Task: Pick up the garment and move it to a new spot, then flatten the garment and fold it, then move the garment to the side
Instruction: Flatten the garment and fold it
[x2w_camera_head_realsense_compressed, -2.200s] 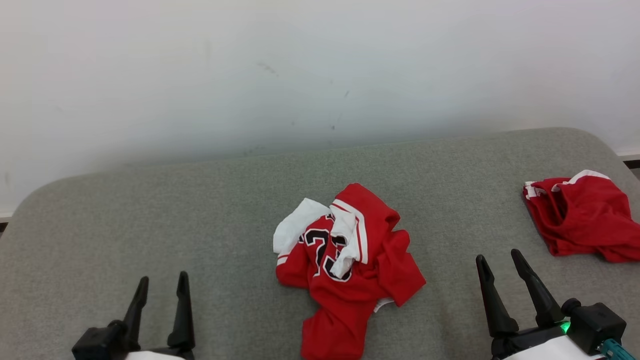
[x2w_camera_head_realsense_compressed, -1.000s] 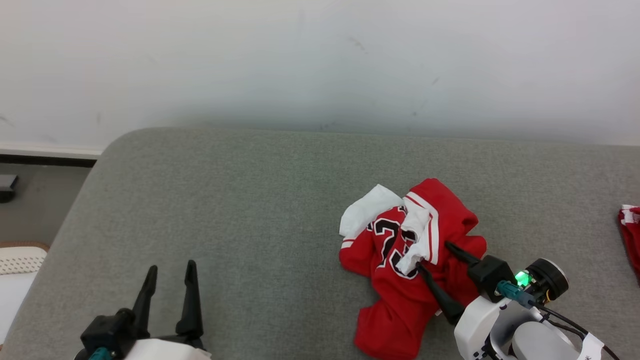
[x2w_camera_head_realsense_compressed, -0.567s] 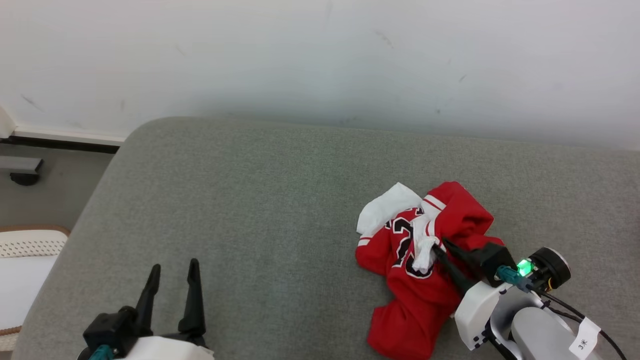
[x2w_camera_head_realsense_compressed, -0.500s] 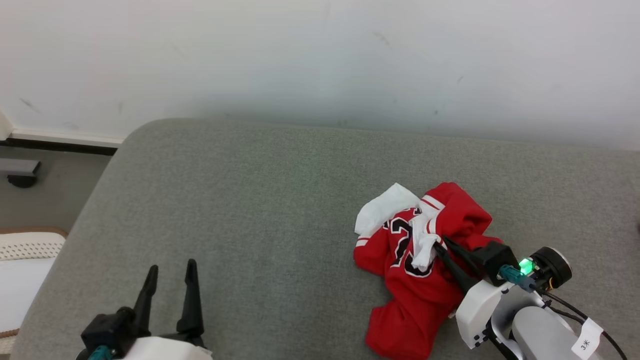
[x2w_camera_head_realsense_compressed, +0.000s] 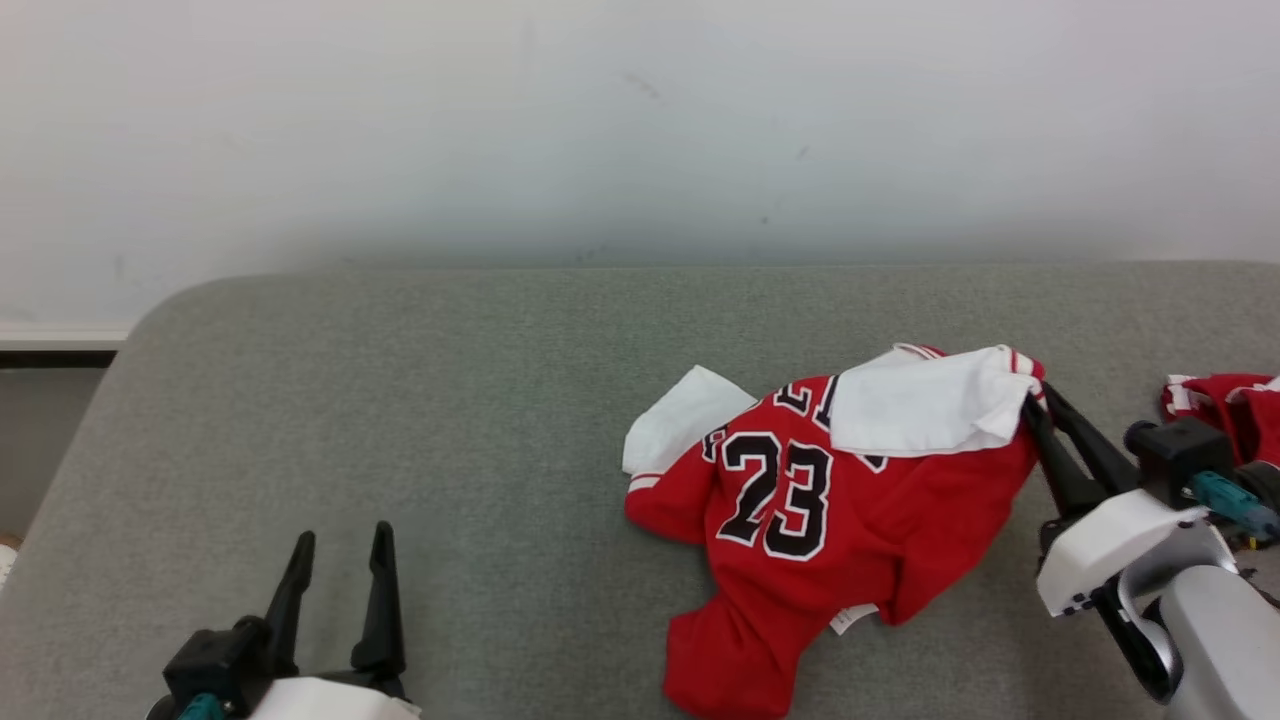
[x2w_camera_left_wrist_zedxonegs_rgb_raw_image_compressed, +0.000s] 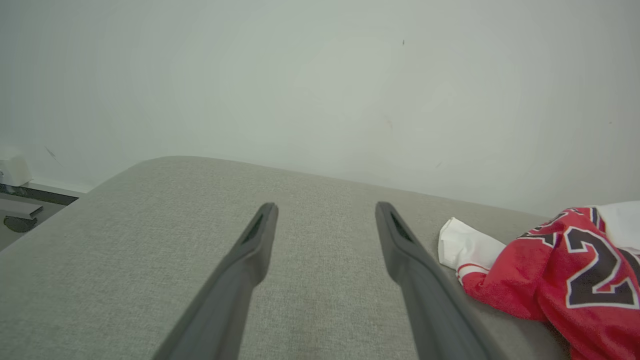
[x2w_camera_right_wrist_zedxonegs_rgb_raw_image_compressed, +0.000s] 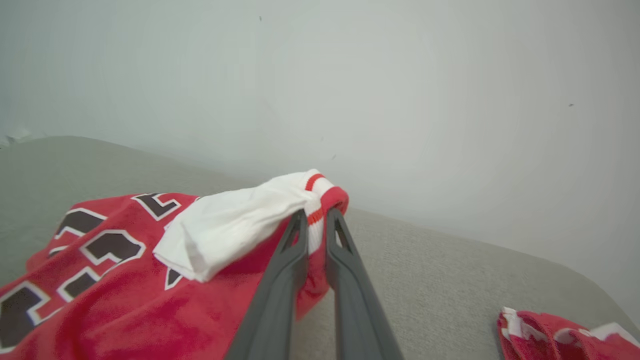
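The garment (x2w_camera_head_realsense_compressed: 800, 520) is a red jersey with a black "23" and white sleeves, lying crumpled on the grey padded surface (x2w_camera_head_realsense_compressed: 450, 400). My right gripper (x2w_camera_head_realsense_compressed: 1035, 405) is shut on the garment's upper right edge, where a white sleeve meets the red trim, and holds that corner raised and pulled to the right. In the right wrist view the gripper (x2w_camera_right_wrist_zedxonegs_rgb_raw_image_compressed: 316, 216) pinches the white-and-red cuff (x2w_camera_right_wrist_zedxonegs_rgb_raw_image_compressed: 320, 195). My left gripper (x2w_camera_head_realsense_compressed: 338, 540) is open at the lower left, well apart from the garment (x2w_camera_left_wrist_zedxonegs_rgb_raw_image_compressed: 565, 270); its fingers (x2w_camera_left_wrist_zedxonegs_rgb_raw_image_compressed: 260, 240) hold nothing.
A second red and white piece of clothing (x2w_camera_head_realsense_compressed: 1225, 405) lies at the right edge behind my right wrist, also seen low right in the right wrist view (x2w_camera_right_wrist_zedxonegs_rgb_raw_image_compressed: 565, 335). A pale wall (x2w_camera_head_realsense_compressed: 640, 130) stands behind the surface, whose rounded left end (x2w_camera_head_realsense_compressed: 130, 340) drops to the floor.
My right gripper has shut on the garment's sleeve edge and pulled it up and to the right, partly spreading the jersey so the full "23" shows. The head camera has shifted. The left gripper moved a little.
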